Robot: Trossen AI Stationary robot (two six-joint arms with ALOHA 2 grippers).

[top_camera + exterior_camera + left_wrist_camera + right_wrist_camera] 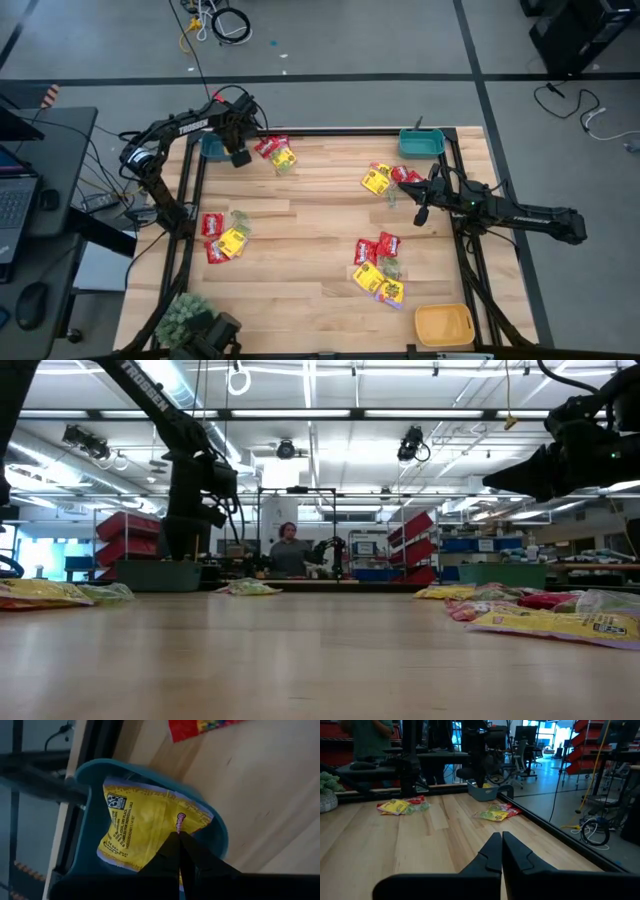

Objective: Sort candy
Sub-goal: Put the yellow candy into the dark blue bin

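My left gripper [180,840] points down over the teal bin [82,775] at the table's far left corner [210,148], shut on a yellow candy packet [137,825] that lies within the bin's walls. More red, yellow and pale green candy lies in piles: far left [276,152], left [224,236], far right [388,180] and near right [380,272]. My right gripper [501,842] is shut and level above the table at its right side [420,214], holding nothing. My left gripper pinches the yellow packet between its two fingers at one edge [176,824], beside a crumpled corner. The fingers come from above, pointing down into the teal bin. The packet spreads out below them inside the bin; whether it rests on the bin's floor I cannot tell.
A second teal bin [421,144] stands at the far right corner and a yellow-orange bin [443,325] at the near right corner. A fuzzy green plant [184,318] sits at the near left. Bare wood lies in the table's middle. A person shows far behind the table [288,550].
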